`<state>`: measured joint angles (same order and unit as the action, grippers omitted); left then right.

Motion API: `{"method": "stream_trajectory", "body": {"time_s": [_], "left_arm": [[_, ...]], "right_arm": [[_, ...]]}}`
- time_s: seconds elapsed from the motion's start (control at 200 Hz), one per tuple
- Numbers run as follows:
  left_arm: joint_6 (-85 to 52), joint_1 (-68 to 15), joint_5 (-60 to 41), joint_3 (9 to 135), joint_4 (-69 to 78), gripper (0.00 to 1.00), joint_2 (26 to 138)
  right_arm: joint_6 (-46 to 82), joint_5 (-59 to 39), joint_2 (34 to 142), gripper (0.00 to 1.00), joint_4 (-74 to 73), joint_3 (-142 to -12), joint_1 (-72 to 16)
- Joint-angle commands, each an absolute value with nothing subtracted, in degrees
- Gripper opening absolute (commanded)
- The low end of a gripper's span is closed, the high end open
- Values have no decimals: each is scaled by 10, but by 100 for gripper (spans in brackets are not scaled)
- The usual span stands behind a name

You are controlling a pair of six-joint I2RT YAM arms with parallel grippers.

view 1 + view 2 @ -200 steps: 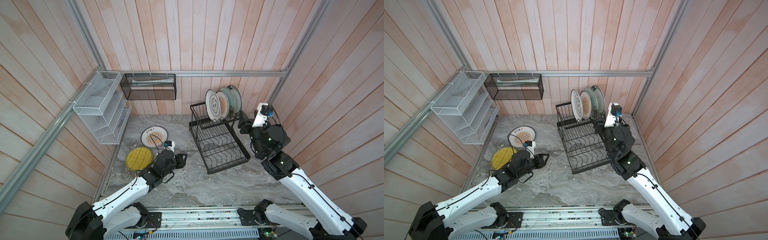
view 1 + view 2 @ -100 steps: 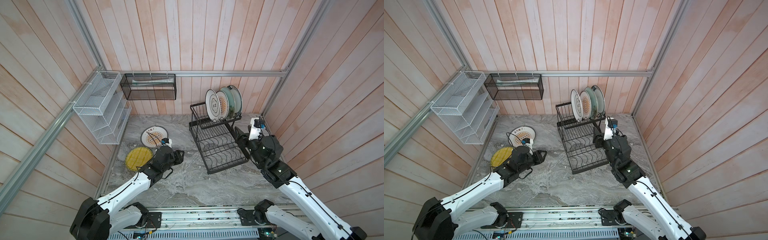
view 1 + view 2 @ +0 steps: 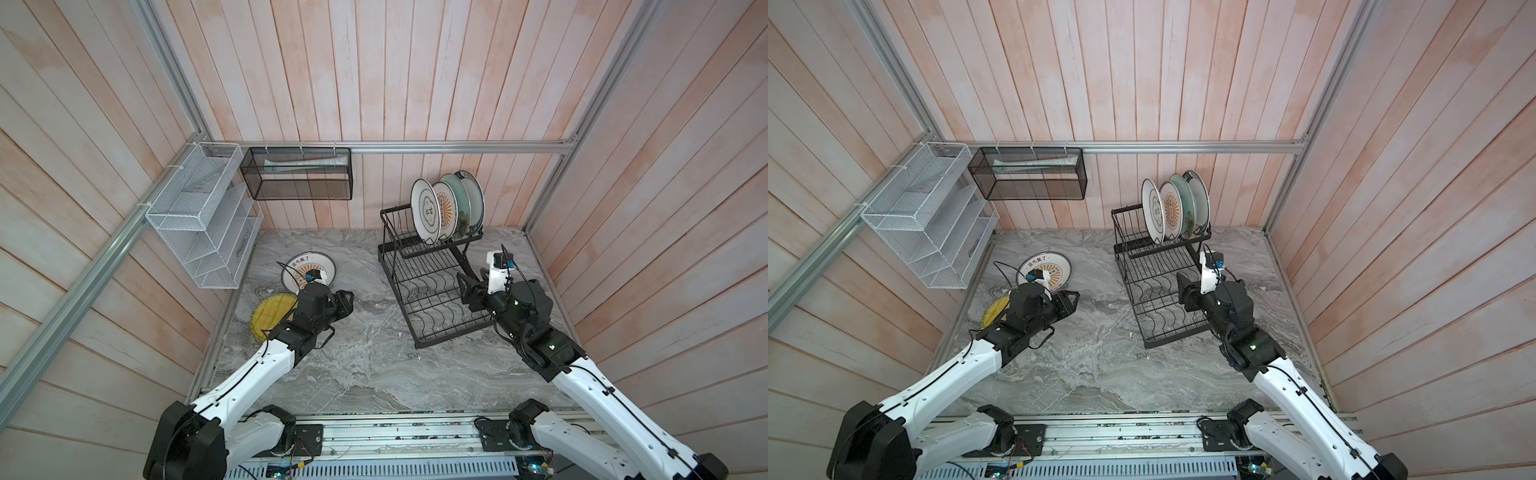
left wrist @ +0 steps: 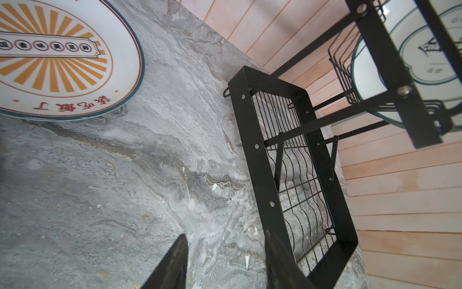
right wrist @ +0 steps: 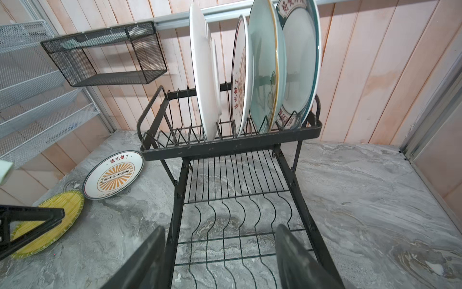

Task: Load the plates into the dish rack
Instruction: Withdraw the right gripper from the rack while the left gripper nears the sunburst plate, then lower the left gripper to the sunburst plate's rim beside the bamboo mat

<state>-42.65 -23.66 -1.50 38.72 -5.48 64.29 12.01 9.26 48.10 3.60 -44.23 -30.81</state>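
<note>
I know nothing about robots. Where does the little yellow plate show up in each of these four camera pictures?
In a top view: yellow plate lies flat at the table's left side, partly under the left arm.
In a top view: same spot, mostly hidden by that arm.
Left wrist: not in it.
Right wrist: flat on the table.
Shared landmark: the sunburst plate, flat on the table in all four.

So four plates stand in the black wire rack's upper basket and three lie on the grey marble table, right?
Not three: only two lie there, the white orange-sunburst plate and the yellow ribbed plate, as both top views show. The rest holds.
</note>
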Motion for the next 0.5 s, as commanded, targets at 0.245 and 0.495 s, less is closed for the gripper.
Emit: {"method": "stream_trajectory", "body": {"time_s": [0.245,0.495], "left_arm": [[-409,-159,-37,401,-60,53,658],[-432,-93,-46,367,-30,53,660]], "right_arm": [[138,74,465,70,38,-426,-303],[136,66,465,70,41,-421,-302]]}}
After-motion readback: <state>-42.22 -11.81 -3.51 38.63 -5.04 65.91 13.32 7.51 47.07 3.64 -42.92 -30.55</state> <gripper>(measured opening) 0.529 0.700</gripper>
